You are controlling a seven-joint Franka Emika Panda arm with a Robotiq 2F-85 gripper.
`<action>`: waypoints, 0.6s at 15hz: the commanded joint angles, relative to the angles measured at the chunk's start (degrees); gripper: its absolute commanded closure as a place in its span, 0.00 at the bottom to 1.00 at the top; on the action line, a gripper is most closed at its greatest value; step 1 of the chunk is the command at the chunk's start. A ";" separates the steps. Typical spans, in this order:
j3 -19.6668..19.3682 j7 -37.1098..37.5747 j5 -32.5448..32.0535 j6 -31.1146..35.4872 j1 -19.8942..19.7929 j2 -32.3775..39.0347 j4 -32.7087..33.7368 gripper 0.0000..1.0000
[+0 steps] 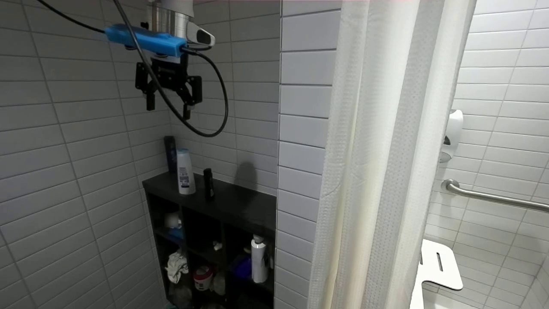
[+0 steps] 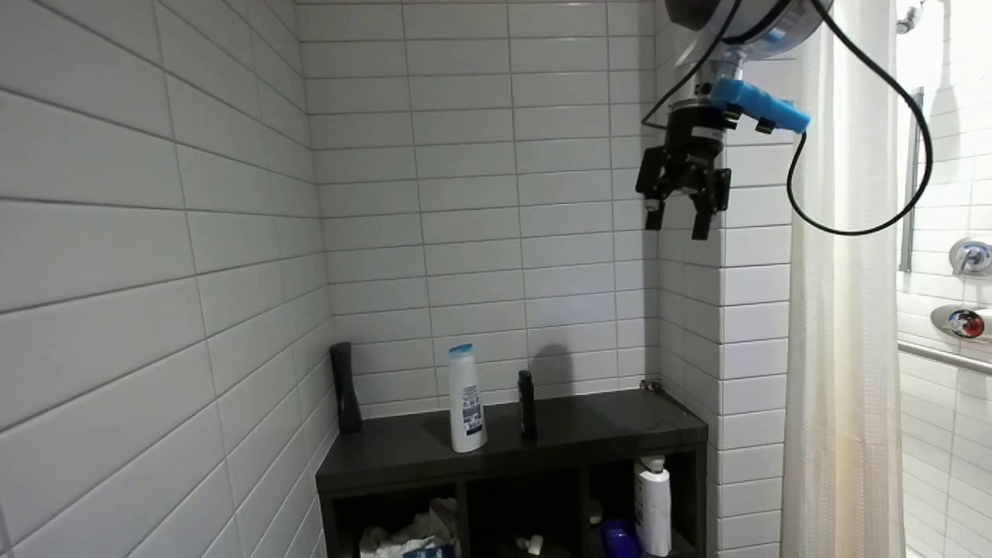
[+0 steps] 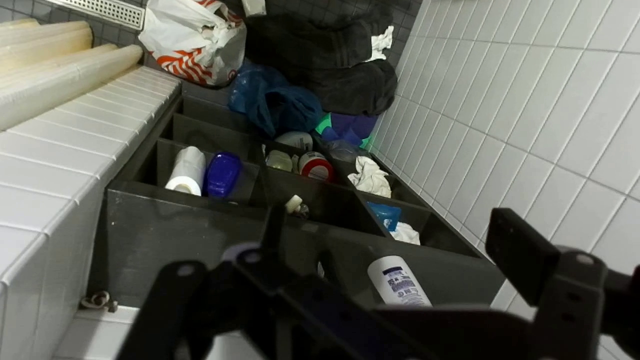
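Observation:
My gripper (image 1: 168, 107) (image 2: 677, 225) hangs in the air well above the dark shelf unit (image 2: 620, 415), fingers spread and nothing between them. In the wrist view both black fingers (image 3: 522, 255) stand wide apart. On the shelf top a white bottle with a blue cap (image 1: 185, 171) (image 2: 466, 399) stands upright; its upper end is hidden behind the gripper in the wrist view (image 3: 397, 280). Beside it is a small black bottle (image 1: 208, 183) (image 2: 527, 404), mostly covered by the gripper in the wrist view. A tall dark bottle (image 1: 170, 154) (image 2: 346, 387) stands in the back corner.
Cubbies below hold a white pump bottle (image 2: 653, 504), a purple container (image 3: 222, 173), a red-rimmed jar (image 3: 316, 166) and crumpled cloth (image 3: 371, 177). Tiled walls (image 2: 465, 194) enclose the shelf. A pale curtain (image 1: 377, 150) hangs at one side. A plastic bag (image 3: 195, 45) lies on the floor.

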 commanded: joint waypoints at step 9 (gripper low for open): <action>-2.91 -14.84 2.04 -1.06 -1.67 11.33 9.48 0.00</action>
